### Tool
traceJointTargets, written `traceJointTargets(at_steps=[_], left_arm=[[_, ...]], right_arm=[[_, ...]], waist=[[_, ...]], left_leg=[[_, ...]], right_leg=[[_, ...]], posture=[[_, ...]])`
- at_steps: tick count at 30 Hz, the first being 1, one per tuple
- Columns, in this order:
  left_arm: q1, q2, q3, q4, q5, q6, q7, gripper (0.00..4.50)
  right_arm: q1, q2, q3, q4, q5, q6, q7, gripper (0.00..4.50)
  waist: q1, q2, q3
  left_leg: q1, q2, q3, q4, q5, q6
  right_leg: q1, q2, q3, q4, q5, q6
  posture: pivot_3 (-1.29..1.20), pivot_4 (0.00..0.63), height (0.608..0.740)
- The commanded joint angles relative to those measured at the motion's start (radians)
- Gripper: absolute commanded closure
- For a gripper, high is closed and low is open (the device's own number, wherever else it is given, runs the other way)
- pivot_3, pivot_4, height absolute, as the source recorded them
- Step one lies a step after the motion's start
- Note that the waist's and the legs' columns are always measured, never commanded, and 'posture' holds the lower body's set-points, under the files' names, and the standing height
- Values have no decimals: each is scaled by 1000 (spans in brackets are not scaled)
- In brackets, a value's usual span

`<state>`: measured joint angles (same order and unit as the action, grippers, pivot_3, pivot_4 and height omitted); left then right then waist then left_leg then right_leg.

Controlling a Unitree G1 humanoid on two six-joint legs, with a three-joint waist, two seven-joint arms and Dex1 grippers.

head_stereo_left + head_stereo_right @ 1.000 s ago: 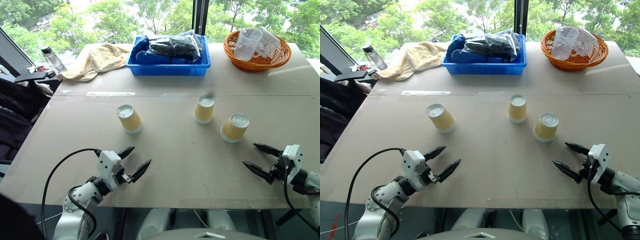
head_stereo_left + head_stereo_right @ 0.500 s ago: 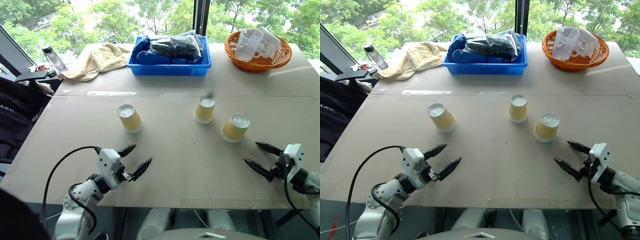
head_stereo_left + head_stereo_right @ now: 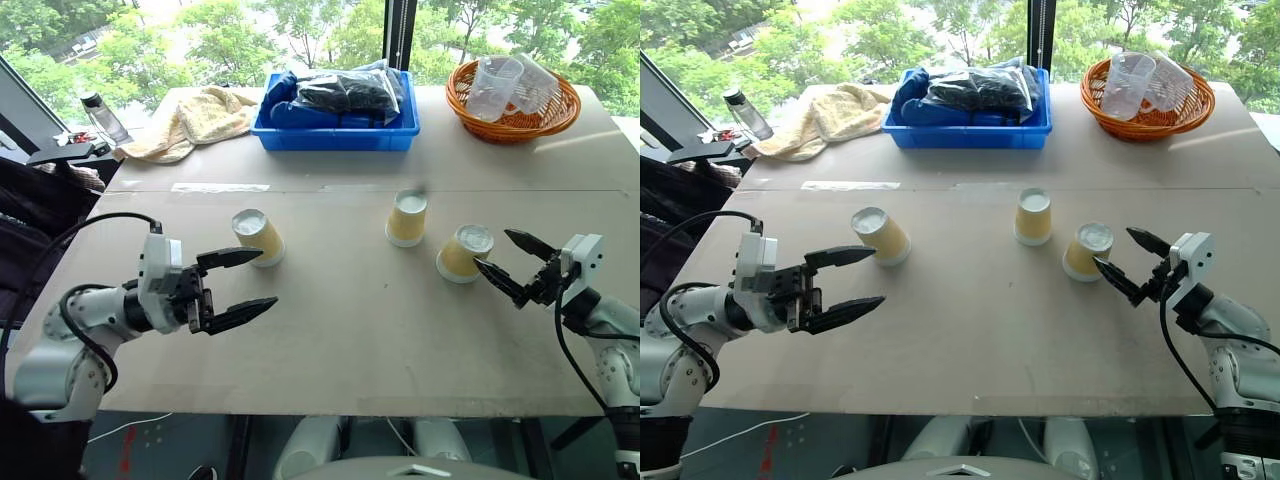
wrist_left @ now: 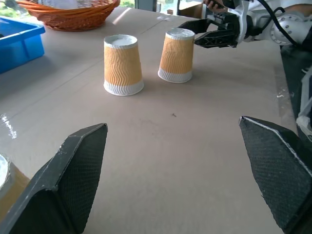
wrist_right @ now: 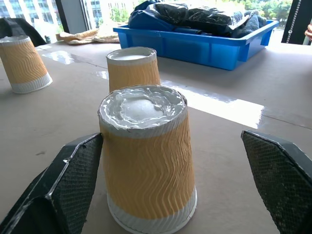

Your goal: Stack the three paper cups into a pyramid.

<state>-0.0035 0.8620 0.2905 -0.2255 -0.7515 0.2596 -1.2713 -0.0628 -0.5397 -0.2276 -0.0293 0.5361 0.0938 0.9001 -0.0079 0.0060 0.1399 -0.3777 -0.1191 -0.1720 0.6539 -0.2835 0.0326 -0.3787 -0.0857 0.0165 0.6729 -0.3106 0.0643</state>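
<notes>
A robot test room beside tall windows onto green trees: a plain desk [image 3: 350,330] carries a blue bin [image 3: 340,135], a wicker basket [image 3: 515,120] and a towel [image 3: 195,120].

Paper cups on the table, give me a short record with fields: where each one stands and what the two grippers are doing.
cups: three, all upside down, none stacked
left cup: apart, beside the left gripper
middle cup: standing alone
right cup: in front of the right gripper
left gripper: open, holding nothing
right gripper: open, fingers not closed on the cup
</notes>
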Motion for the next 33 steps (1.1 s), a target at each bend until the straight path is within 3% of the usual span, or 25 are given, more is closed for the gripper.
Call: traceJointTargets(at_steps=[1,21,24,28,33], left_arm=[[-35,31,29,-9,-34,34,-38,41],[-122,42,34,3,-16,94,-63,41],[-123,42,36,6,-18,95,-63,0],[-123,42,39,12,-13,88,-63,0],[-118,41,44,22,-12,85,-71,0]], right_arm=[[-30,12,1,-50,38,48,-15,0],[-89,52,29,-10,1,54,-12,0],[-86,48,34,-8,-3,52,0,838],[-87,48,34,0,-7,43,10,2509],[-86,47,36,-1,-10,42,16,2611]], waist=[[-6,0,0],[-8,0,0],[-9,0,0],[-9,0,0],[-9,0,0]], left_leg=[[0,0,0,0,0,0],[0,0,0,0,0,0],[0,0,0,0,0,0],[0,0,0,0,0,0],[0,0,0,0,0,0]], right_leg=[[0,0,0,0,0,0],[-1,0,1,1,0,0],[-1,0,1,1,0,0],[-1,0,1,1,0,0],[-1,0,1,1,0,0]], posture=[[0,150,740],[0,150,740],[0,150,740],[0,150,740],[0,150,740]])
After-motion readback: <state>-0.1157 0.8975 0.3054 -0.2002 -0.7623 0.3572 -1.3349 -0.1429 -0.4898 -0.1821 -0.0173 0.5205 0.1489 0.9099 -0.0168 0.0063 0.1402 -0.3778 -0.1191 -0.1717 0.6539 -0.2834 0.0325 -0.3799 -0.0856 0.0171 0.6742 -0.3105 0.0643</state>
